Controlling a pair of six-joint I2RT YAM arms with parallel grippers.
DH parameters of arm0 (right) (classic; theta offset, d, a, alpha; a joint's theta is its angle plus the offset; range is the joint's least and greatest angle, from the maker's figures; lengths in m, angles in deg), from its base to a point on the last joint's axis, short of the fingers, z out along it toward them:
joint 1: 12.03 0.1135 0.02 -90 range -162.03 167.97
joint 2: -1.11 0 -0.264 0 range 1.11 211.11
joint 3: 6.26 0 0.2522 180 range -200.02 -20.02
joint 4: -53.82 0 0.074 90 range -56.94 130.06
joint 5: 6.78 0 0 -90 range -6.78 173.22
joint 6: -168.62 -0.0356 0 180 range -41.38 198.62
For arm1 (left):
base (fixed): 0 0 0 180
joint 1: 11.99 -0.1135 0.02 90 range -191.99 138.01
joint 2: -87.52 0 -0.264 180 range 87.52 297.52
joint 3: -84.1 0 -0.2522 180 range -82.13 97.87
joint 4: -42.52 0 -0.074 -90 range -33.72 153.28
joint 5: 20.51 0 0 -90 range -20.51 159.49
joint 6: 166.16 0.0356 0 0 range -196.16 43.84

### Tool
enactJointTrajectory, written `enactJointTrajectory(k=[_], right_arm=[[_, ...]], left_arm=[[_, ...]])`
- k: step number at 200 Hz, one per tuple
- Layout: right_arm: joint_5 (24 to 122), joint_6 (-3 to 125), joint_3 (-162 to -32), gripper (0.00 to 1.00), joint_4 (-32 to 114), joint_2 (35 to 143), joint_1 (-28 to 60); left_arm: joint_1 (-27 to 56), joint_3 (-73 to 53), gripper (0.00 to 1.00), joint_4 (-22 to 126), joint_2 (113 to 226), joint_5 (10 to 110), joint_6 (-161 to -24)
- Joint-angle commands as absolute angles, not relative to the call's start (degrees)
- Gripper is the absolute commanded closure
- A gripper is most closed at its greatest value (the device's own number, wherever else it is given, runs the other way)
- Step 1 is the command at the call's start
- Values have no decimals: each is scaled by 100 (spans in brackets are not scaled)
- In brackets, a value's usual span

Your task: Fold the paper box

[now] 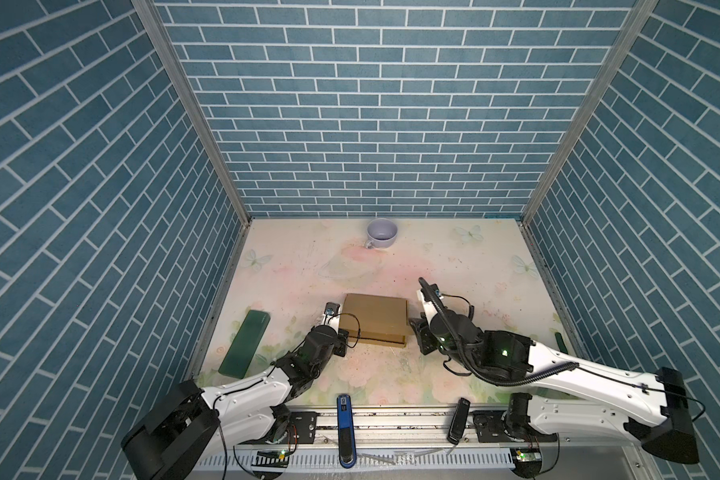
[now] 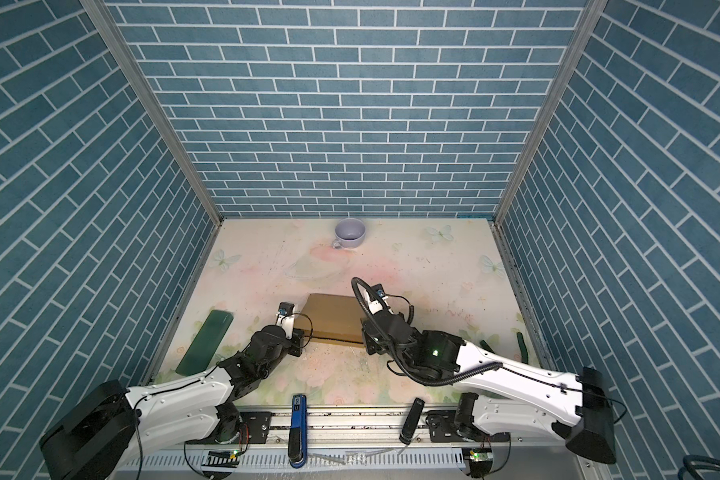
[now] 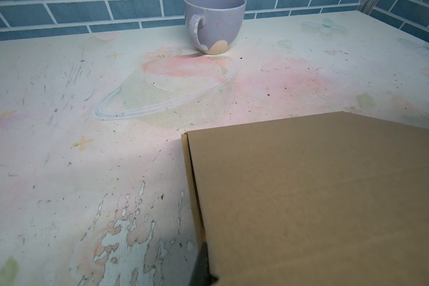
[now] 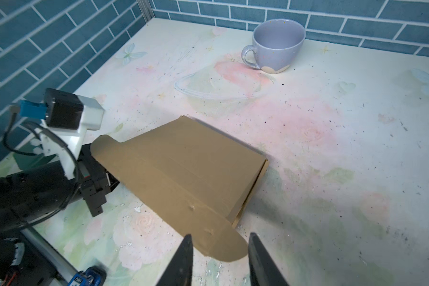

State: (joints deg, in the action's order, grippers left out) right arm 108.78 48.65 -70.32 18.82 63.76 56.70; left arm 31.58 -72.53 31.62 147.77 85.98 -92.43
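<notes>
The paper box (image 1: 375, 318) (image 2: 333, 316) is a flat brown cardboard mailer lying mid-table, its lid raised along the near edge. My left gripper (image 1: 347, 334) (image 2: 303, 333) is at the box's near left corner, shut on the lid's edge. In the left wrist view one dark finger (image 3: 200, 265) shows beside the cardboard (image 3: 320, 198), and the other is hidden under it. My right gripper (image 4: 221, 237) (image 1: 413, 328) stands open at the near right corner. The lid's rounded tab (image 4: 223, 247) lies between its fingers, apart from both.
A lilac mug (image 1: 382, 234) (image 4: 275, 44) stands at the back centre. A dark green flat board (image 1: 245, 344) lies along the left side. A blue tool (image 1: 345, 419) and a black one (image 1: 458, 419) rest on the front rail. A green piece (image 1: 561, 340) is at the right edge.
</notes>
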Motion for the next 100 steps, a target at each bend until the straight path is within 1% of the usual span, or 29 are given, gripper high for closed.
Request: enactJointTrajectory(k=[1,39,100], right_arm=[[10818,5310,-7542,62,1907,6951,5562],[10299,5471,-7943,63,2287,7859,5339],[9823,5428,-8049,63,2677,8610,5134]], left_arm=[[3230,-7251,100,3466,14780,8543,-9290],[3274,-7265,100,3496,14744,8584,-9374],[3315,-7281,100,3764,14471,8637,-9418]])
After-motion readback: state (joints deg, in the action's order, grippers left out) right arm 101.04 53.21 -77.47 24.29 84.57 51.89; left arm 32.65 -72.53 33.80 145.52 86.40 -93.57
